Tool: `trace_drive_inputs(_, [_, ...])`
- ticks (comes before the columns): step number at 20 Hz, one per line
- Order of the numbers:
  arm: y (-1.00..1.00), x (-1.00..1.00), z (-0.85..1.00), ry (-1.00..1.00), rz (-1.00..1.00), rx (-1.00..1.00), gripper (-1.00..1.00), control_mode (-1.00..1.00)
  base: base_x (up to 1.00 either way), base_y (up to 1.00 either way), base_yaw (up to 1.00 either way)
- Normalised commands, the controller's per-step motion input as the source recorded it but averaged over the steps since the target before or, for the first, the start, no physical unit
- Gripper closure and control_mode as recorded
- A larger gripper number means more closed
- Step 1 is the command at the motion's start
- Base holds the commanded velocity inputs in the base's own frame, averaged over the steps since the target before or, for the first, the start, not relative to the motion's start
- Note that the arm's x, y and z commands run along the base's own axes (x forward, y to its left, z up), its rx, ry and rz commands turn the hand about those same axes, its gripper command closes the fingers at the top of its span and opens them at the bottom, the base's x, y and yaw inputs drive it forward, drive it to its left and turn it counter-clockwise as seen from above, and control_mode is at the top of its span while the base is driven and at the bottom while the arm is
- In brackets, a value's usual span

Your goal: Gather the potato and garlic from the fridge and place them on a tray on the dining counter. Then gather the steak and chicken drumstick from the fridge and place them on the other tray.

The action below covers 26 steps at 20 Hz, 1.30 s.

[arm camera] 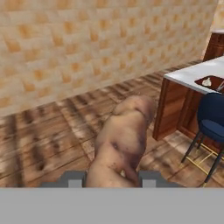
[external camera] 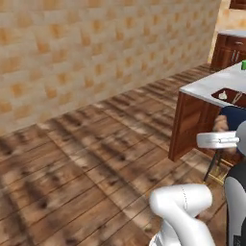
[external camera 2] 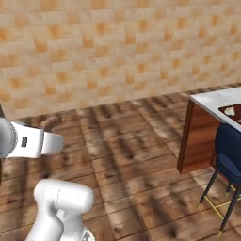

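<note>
A: What does the gripper (arm camera: 112, 181) carry?

B: The potato (arm camera: 122, 140) — a long, knobbly, brown one. The fingers are about half closed around its near end, and the rest sticks out forward over the wood floor (external camera: 72, 163).

A: How will it handle?

B: I judge it firm and rather heavy, with a dry rough skin, so not slippery and not fragile. But the hold is at one end only, so it may tip. A hold nearer the middle would be safer.

A: And further right?

B: There is the dining counter (external camera: 206, 84) with its marble top, a blue stool (arm camera: 213, 116) beside it. Near the counter's end corner lies a dark tray (arm camera: 211, 83), and in it the garlic (arm camera: 207, 81), a small off-white bulb. The rest of the tray is cut off by the frame, so I cannot tell what else it holds.
</note>
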Motion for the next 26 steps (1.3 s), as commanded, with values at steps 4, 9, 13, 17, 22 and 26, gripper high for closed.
trace_drive_inputs(4, [0.0, 0.0, 0.0, 0.0, 0.0, 0.0, 1.0, 1.0, 0.69, 0.0, -0.53])
trace_drive_inputs(9, [0.0, 0.0, 0.0, 0.0, 0.0, 0.0, 1.0, 1.0, 0.73, 0.0, -0.55])
trace_drive_inputs(13, [0.0, 0.0, 0.0, 0.0, 0.0, 0.0, 1.0, 1.0, 0.71, 0.0, -0.56])
trace_drive_inputs(17, [0.0, 0.0, 0.0, 0.0, 0.0, 0.0, 1.0, 1.0, 0.71, 0.01, -0.58])
trace_drive_inputs(22, [0.0, 0.0, 0.0, 0.0, 0.0, 0.0, 1.0, 1.0, 0.74, 0.09, -0.57])
trace_drive_inputs(26, [0.0, 0.0, 0.0, 0.0, 0.0, 0.0, 1.0, 1.0, 0.83, 0.42, -0.5])
